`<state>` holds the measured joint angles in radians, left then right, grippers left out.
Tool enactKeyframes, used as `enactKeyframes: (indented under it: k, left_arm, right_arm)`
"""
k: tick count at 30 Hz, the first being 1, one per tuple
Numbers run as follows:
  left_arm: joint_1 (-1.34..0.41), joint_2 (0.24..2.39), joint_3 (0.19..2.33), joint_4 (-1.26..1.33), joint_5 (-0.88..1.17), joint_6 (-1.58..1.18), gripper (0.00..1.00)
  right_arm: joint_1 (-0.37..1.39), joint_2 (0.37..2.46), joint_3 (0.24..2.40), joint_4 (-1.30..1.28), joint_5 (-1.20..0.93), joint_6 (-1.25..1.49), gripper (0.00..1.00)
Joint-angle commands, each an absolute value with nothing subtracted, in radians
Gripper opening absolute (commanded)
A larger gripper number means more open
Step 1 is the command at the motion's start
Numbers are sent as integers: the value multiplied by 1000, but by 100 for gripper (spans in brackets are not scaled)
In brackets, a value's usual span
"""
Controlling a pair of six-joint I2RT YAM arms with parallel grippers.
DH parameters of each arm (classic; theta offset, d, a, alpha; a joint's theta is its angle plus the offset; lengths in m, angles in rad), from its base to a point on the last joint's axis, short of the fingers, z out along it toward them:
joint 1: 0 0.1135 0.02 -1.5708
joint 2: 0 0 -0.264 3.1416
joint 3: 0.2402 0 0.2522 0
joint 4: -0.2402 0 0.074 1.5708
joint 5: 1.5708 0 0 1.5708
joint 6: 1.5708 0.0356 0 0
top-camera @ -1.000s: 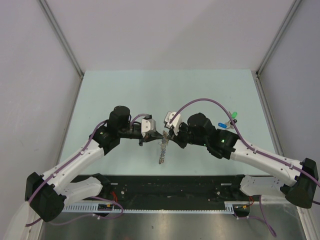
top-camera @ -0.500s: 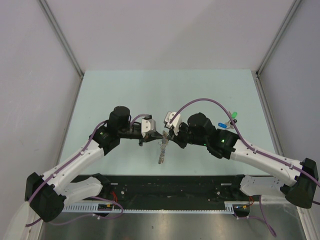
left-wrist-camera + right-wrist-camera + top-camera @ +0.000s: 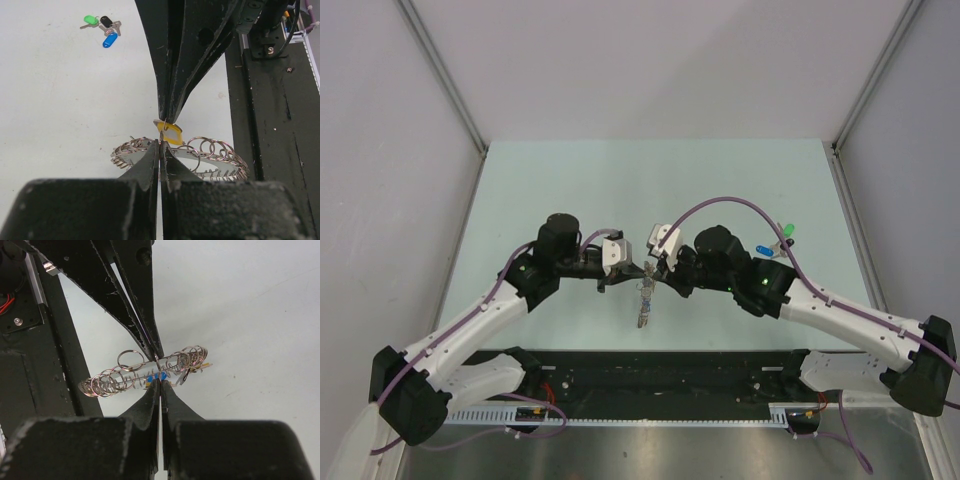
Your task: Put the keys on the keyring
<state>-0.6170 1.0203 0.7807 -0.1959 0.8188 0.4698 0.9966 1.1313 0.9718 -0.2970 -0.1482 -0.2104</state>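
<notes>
The keyring (image 3: 643, 300), a band of many small linked metal rings, hangs between my two grippers above the middle of the table. My left gripper (image 3: 634, 272) and right gripper (image 3: 657, 274) meet tip to tip, each shut on a thin wire loop of the keyring (image 3: 210, 155). A yellow-capped key (image 3: 170, 134) hangs on it just beyond the left gripper (image 3: 161, 143). In the right wrist view a blue cap (image 3: 155, 377) shows behind the keyring (image 3: 115, 377) at the right gripper (image 3: 160, 382). More keys, green (image 3: 91, 20), black (image 3: 106, 21) and blue (image 3: 110, 40), lie together on the table (image 3: 560, 180).
The loose keys (image 3: 778, 240) lie at the table's right side, beside the right arm's forearm. A black rail (image 3: 660, 372) runs along the near edge under the arm bases. Grey walls stand close on the left, right and back.
</notes>
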Motion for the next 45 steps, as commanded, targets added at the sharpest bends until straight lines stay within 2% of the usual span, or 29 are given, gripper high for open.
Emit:
enactKeyframes:
  k: [1,45]
  left_arm:
    - [-621,991,782,-130,864,466,0]
    - [-621,985,778,-129,836,466,0]
  right_arm:
    - [992,1138,1003,-270,-160,-199,0]
    - [986,1129,1003,-281,-172,-196,0]
